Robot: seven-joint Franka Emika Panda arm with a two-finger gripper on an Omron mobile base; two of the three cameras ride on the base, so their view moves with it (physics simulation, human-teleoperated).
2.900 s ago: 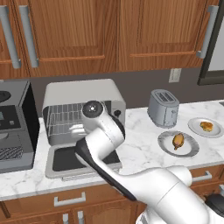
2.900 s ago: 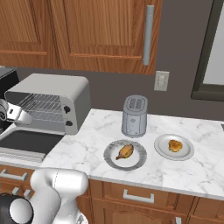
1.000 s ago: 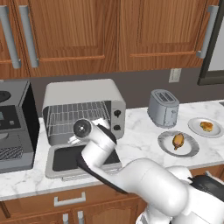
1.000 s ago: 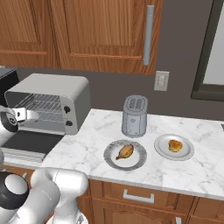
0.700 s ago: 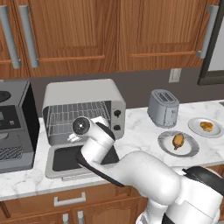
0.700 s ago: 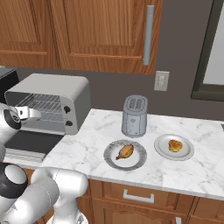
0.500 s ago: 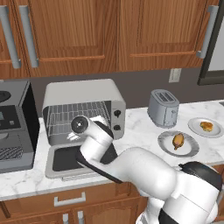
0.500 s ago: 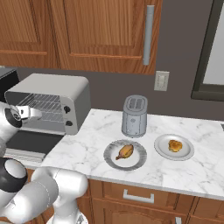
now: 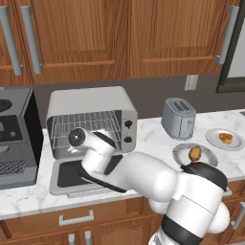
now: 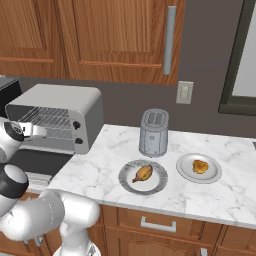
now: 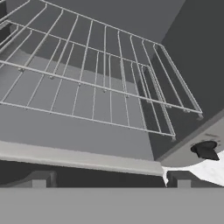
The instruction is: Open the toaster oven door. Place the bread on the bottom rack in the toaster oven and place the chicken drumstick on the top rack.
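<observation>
The toaster oven [image 9: 93, 103] [image 10: 60, 107] stands at the back of the counter. The toaster oven door [image 9: 67, 174] [image 10: 32, 162] is folded down flat in front of it. My gripper [image 11: 111, 179] [image 10: 36, 132] is open and empty, just outside the oven mouth and pointing in. Ahead of it are the top rack [image 11: 131, 65] and, beneath it, the bottom rack [image 11: 87, 105], both bare. Well to the right, the chicken drumstick [image 9: 194, 153] [image 10: 143, 173] lies on a grey plate. The bread [image 9: 225, 139] [image 10: 200, 166] sits on a white plate further right.
A silver two-slot toaster [image 9: 178, 117] [image 10: 153, 132] stands between the oven and the plates. A dark coffee machine [image 9: 14, 139] is against the oven's left side. Wooden wall cabinets [image 9: 119, 38] hang above. My arm's white links [image 9: 139, 174] reach over the lowered door.
My hand has drifted a little to the left in front of the oven opening. The jaws have stayed open, and the food has not moved.
</observation>
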